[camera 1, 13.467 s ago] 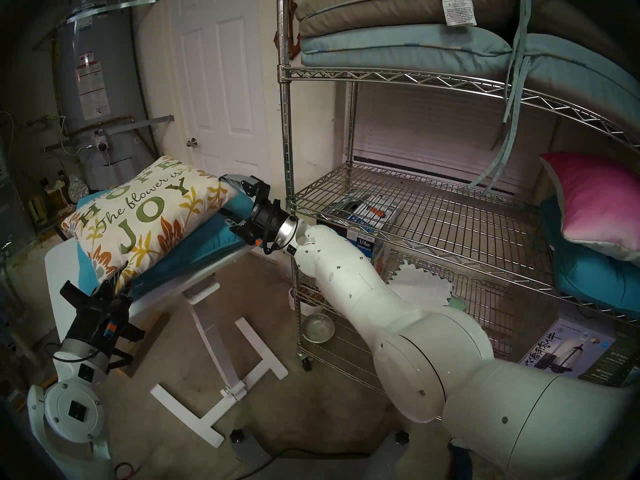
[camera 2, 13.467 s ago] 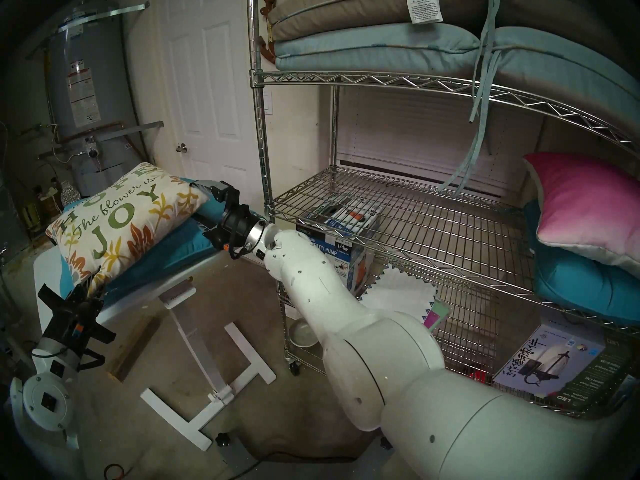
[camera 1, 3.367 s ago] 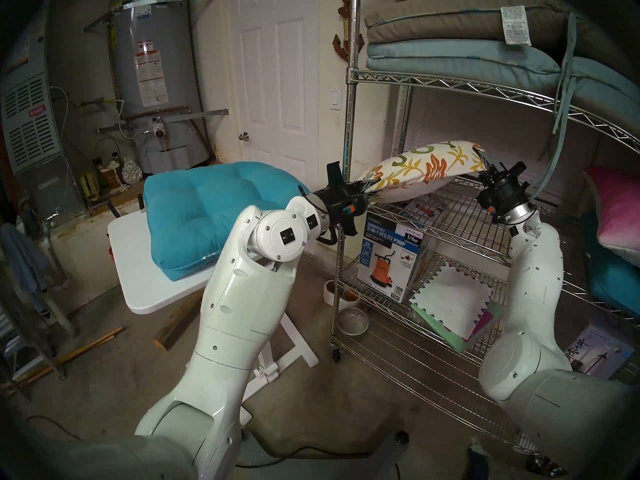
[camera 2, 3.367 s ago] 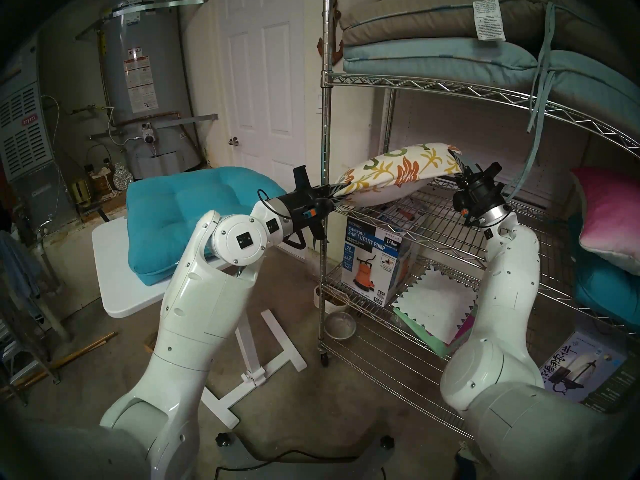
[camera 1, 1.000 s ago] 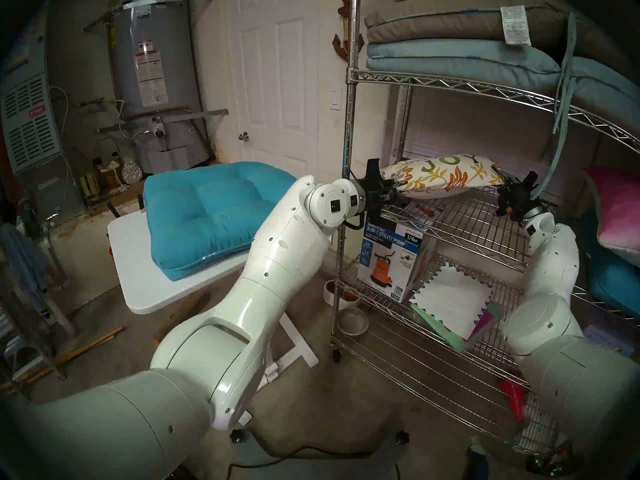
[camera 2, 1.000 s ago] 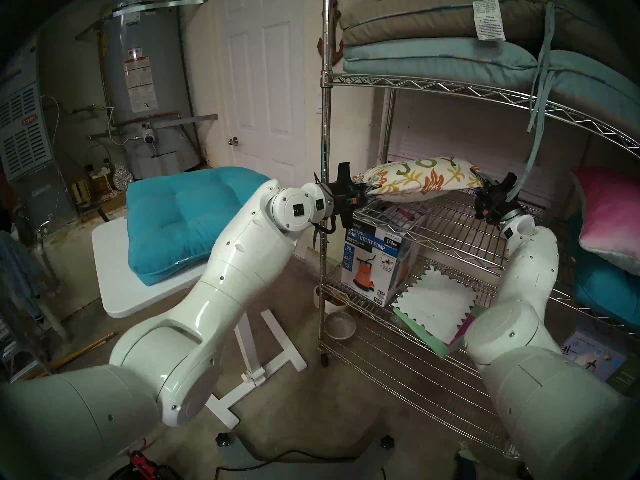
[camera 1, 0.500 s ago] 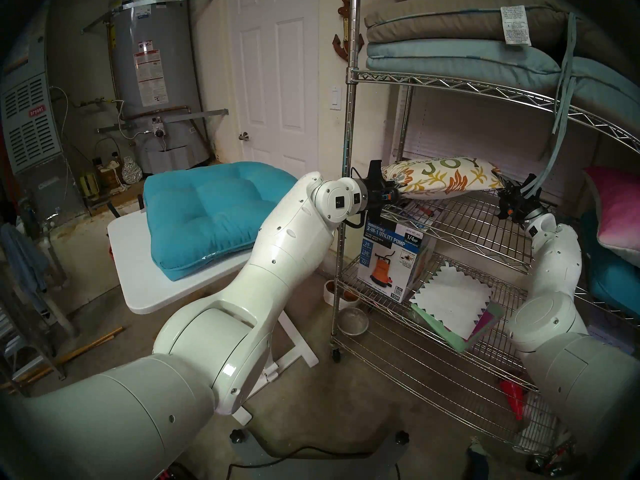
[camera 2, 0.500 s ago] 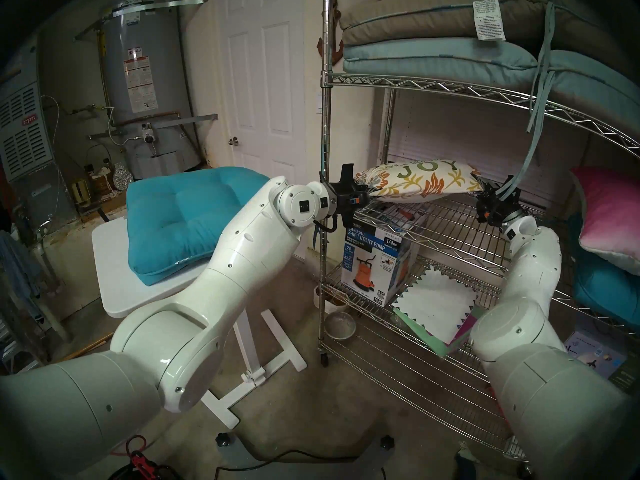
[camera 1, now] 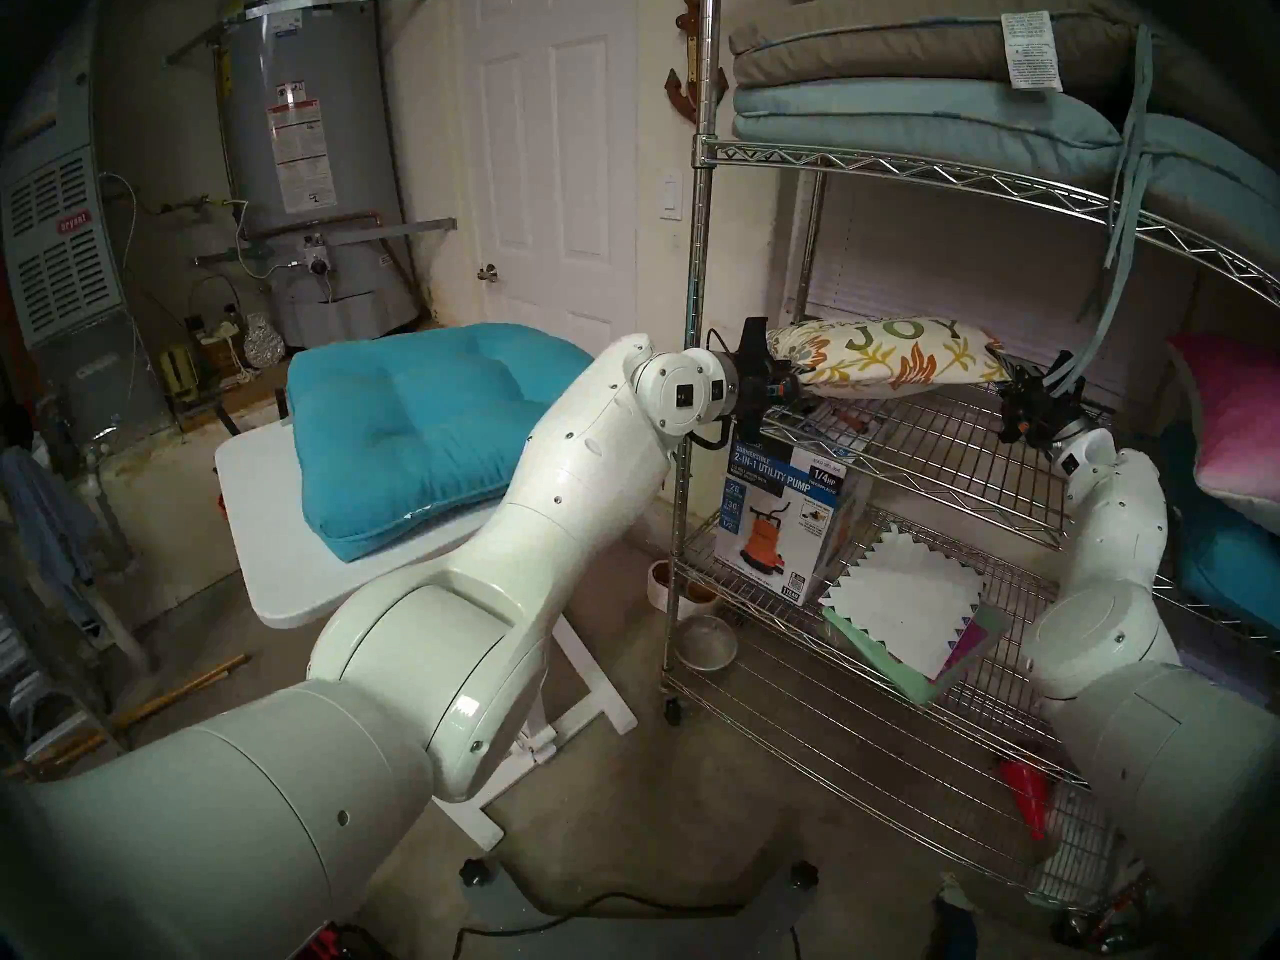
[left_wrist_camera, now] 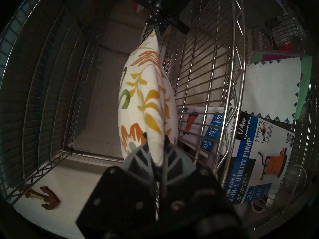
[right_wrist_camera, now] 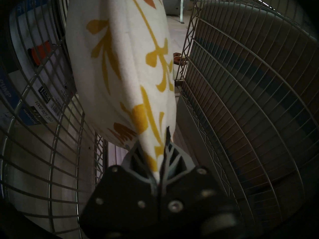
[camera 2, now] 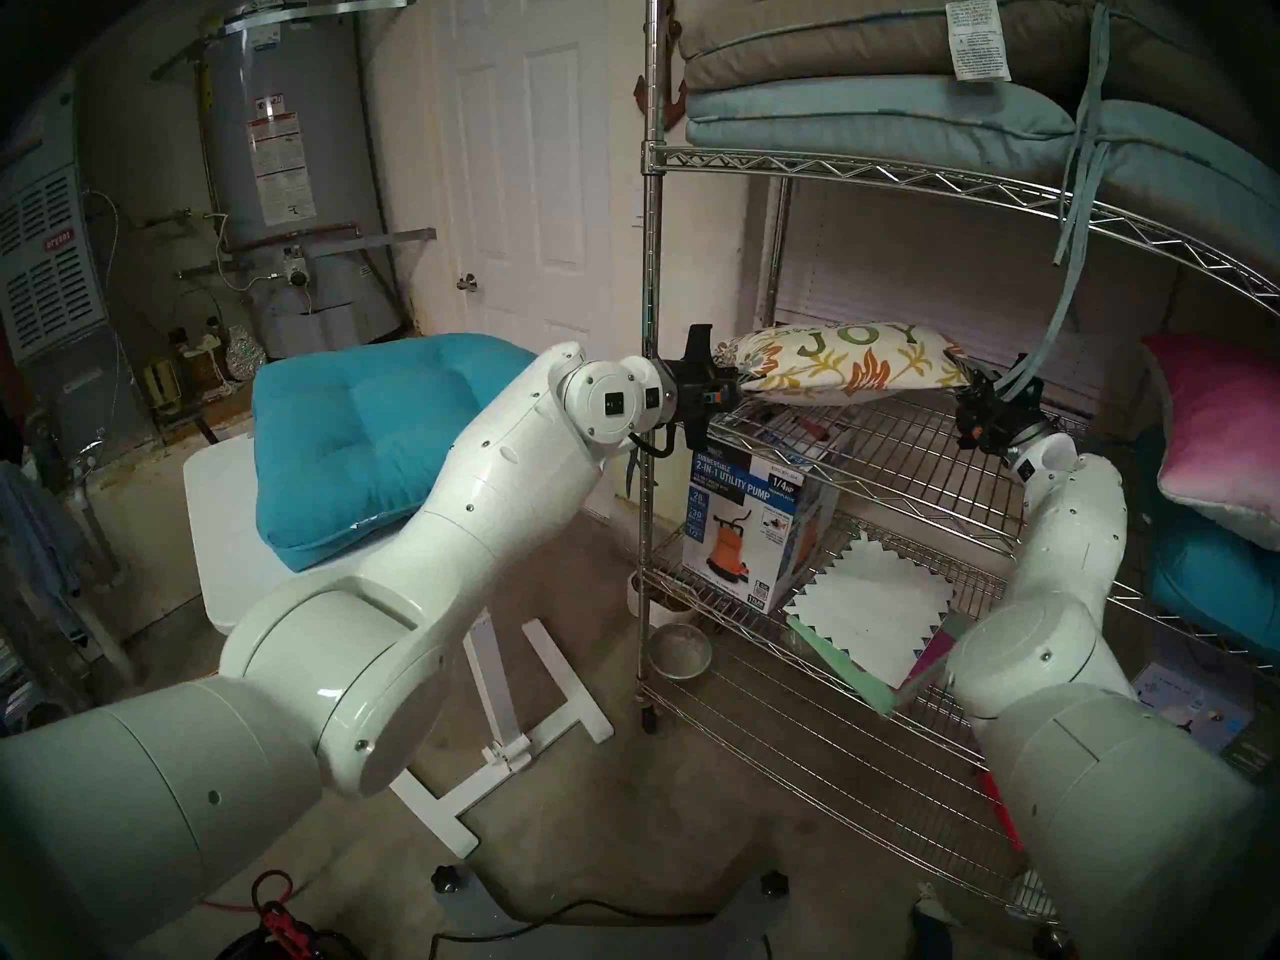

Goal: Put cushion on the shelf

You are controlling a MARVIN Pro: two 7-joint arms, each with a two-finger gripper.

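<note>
We see the cushion (camera 1: 886,361) stretched lengthwise between our two grippers, inside the shelf (camera 1: 921,446), over the wire tier that lies just above the pump box (camera 1: 779,515); from the head views its underside seems to touch or nearly touch the wires, and we cannot tell which. Our left gripper (camera 1: 796,392) is clamped on the cushion's corner nearest the shelf's front post, its jaws pinching a fold of fabric, as the left wrist view confirms where the cloth (left_wrist_camera: 148,99) runs straight into the closed gripper (left_wrist_camera: 158,153). Our right gripper (camera 1: 1008,377) is likewise closed on the opposite corner, farther along the same tier toward the pink pillow (camera 1: 1233,418), and the right wrist view shows the cloth (right_wrist_camera: 120,69) squeezed between its jaws (right_wrist_camera: 160,157). The cushion is a plump, soft rectangle of cream woven fabric, printed with green "JOY" letters and orange, yellow and green leaf sprigs, tapering to pinched points at both held corners. The shelf is bright chrome wire, a grid of thin parallel rods with zigzag trussed edges and round posts. The fingers (left_wrist_camera: 136,157) are grey ribbed plastic on black mounts. Beside the shelf, a teal tufted seat cushion (camera 1: 415,432) lies on the white table (camera 1: 277,577).
</note>
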